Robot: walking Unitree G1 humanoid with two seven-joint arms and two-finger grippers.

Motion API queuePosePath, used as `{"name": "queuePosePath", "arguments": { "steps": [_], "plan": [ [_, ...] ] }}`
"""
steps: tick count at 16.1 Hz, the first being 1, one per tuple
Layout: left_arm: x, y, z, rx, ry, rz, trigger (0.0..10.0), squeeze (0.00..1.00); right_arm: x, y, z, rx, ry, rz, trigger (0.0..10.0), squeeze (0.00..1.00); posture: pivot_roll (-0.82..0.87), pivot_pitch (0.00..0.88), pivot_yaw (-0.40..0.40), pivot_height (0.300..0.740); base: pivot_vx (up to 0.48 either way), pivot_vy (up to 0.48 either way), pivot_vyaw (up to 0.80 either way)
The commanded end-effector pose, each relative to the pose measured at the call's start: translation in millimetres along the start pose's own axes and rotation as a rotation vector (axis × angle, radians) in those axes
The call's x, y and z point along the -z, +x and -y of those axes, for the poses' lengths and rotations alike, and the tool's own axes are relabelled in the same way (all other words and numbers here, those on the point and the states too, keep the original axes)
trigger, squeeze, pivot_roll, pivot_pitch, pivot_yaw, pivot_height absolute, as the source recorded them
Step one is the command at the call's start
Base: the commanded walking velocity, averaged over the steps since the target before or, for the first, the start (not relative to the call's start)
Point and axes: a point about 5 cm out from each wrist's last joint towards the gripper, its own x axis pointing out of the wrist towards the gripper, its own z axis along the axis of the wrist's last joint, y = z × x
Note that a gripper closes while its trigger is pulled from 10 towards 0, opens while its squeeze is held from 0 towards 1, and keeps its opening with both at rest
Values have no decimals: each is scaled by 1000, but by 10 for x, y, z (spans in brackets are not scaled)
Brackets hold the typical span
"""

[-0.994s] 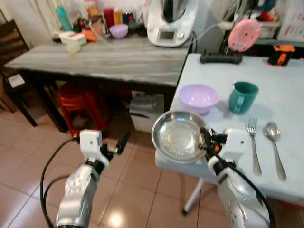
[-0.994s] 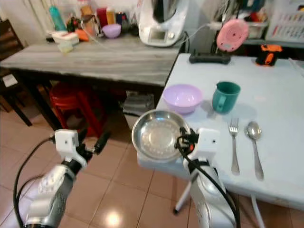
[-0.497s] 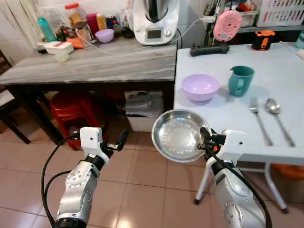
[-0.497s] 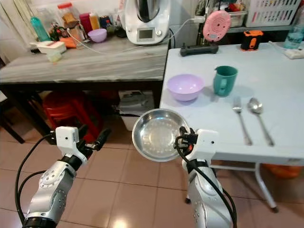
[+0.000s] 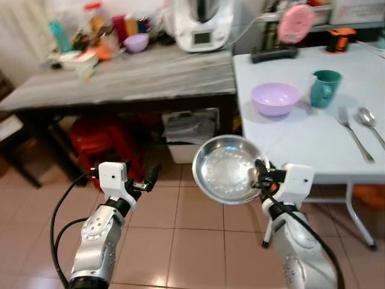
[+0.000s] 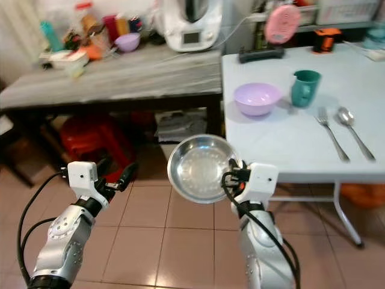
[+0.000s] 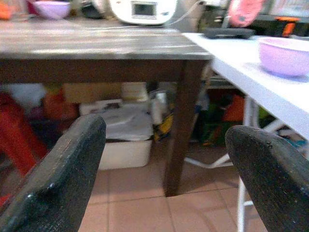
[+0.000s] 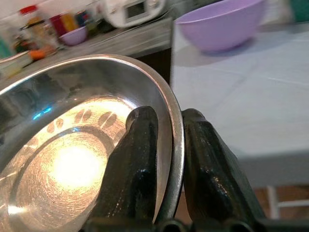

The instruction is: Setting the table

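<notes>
The right gripper [image 8: 166, 159] pinches the rim of the steel plate [image 5: 227, 170], held above the floor short of the white tabletop [image 5: 301, 132]. At ten o'clock, blurred bottles [image 5: 114, 27]. The left gripper [image 5: 151, 179] hangs with jaws spread.

On the white table [image 5: 301, 135], the bowl [image 5: 275, 99] sits left of the mug [image 5: 325, 88]; fork [image 5: 352, 130] and spoon [image 5: 372, 123] lie right, nearer the table's front edge.
</notes>
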Motion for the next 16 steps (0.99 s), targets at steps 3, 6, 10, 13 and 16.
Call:
{"name": "queuePosePath", "arguments": {
  "steps": [3, 6, 10, 13, 16],
  "plan": [
    [-5, 14, 22, 7, 15, 1, 10000, 0, 6, -4, 25, 15, 5, 3, 10000, 0, -76, 0, 146, 740, 0, 440, 0],
    [-5, 22, 20, 5, 15, 6, 10000, 0, 5, -5, 30, 18, 1, 7, 10000, 0, -76, 0, 146, 740, 0, 446, 0],
    [4, 39, 21, -7, 26, 2, 10000, 0, -1, 7, 44, 18, -10, 14, 10000, 0, -81, 0, 143, 740, 0, 356, 0],
    [6, 29, 17, 8, 34, 1, 10000, 0, -9, 6, 43, 15, -26, 19, 10000, 0, -82, 0, 142, 740, 0, 0, 0],
    [-19, 21, 4, 13, 33, 17, 10000, 0, -15, -2, 57, 20, -36, 28, 10000, 0, -82, 0, 142, 740, 84, 0, 275]
  ]
}}
